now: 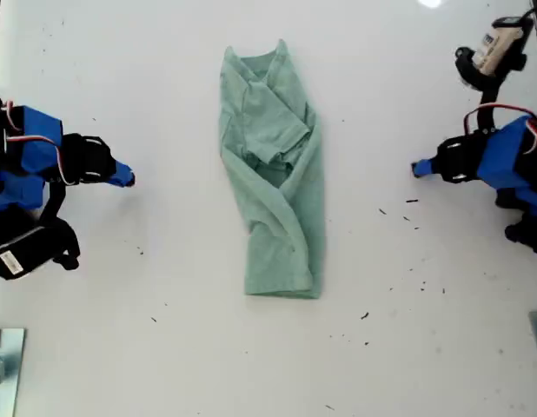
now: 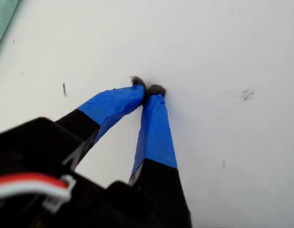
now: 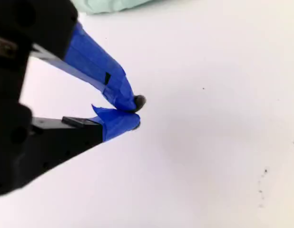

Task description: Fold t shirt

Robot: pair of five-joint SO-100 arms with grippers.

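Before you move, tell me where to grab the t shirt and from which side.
Grip the hem corners at the t shirt's near end, one from each side of the exterior view. It lies as a long narrow strip, sleeves already folded in, collar at the far end, so probably the hem lifts over next. My first gripper and second gripper are shut, empty.

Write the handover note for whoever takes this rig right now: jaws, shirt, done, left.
My first gripper: jaws shut, empty, over bare table.
My second gripper: jaws shut, empty, also over bare table.
In the exterior view both arms sit at the sides, clear of the cloth; the wrist views do not show which is which.
The t shirt lies mid-table, collar toward the exterior view's top, folded lengthwise into a narrow, rumpled strip.
Done: sides and sleeves turned in.
Left: probably fold it across its length and smooth it.
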